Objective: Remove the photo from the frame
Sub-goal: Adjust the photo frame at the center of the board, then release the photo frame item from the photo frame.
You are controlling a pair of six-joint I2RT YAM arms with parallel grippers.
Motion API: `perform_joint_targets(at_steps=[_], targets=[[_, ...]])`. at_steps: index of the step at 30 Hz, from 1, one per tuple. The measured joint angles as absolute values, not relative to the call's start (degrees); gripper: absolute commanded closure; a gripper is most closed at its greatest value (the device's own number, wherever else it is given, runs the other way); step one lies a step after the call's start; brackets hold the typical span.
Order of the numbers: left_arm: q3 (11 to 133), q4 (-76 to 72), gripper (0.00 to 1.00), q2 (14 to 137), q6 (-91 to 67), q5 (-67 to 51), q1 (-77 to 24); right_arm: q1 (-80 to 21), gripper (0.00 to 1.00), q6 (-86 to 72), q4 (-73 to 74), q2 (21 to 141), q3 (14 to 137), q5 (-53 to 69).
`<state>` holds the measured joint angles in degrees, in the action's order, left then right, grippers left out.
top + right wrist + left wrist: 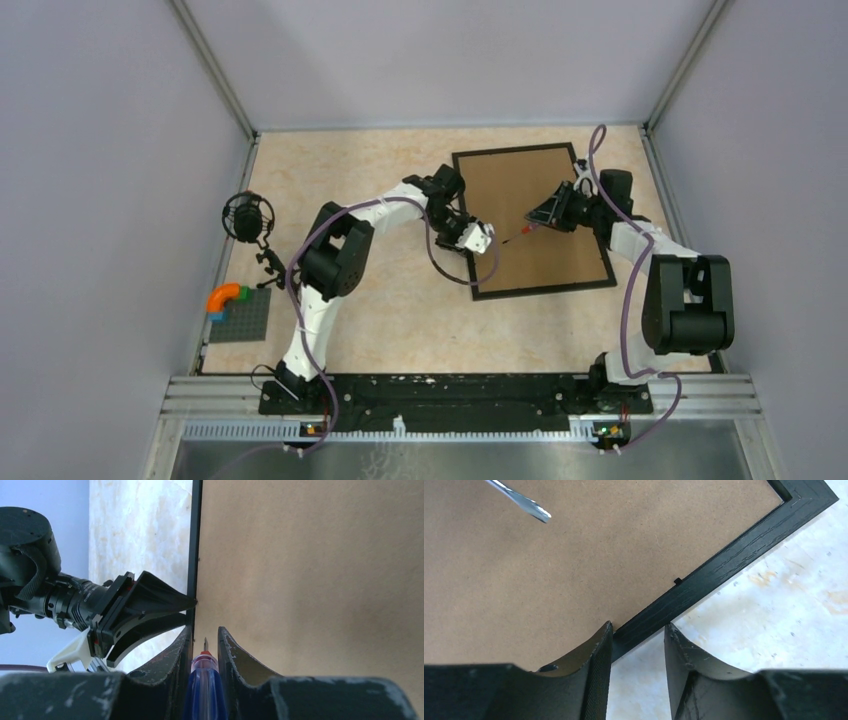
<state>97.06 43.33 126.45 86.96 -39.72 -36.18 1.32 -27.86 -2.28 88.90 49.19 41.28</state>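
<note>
Between half-parted fingers of left gripper (638,630): one rail of the frame (724,560), not pinched, gap on table side. Clamped in right gripper (205,632): blue screwdriver (204,685), shaft sticking out. Frame flat on table (400,310), brown back up, long axis away from the bases.

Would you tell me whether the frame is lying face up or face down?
Face down: the frame lies flat, its brown back board facing up; no photo shows.
</note>
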Motion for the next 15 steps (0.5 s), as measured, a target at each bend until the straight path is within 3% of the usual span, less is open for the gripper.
perform_joint_targets(at_steps=[8, 15], targets=[[97.36, 37.58, 0.58, 127.39, 78.02, -40.73, -36.95, 1.3, 1.0, -26.98, -2.07, 88.9, 49.19, 41.25], [90.41, 25.47, 0.58, 125.08, 71.61, -42.7, -37.76, 0.54, 1.0, -26.33, -2.46, 89.08, 47.72, 41.8]])
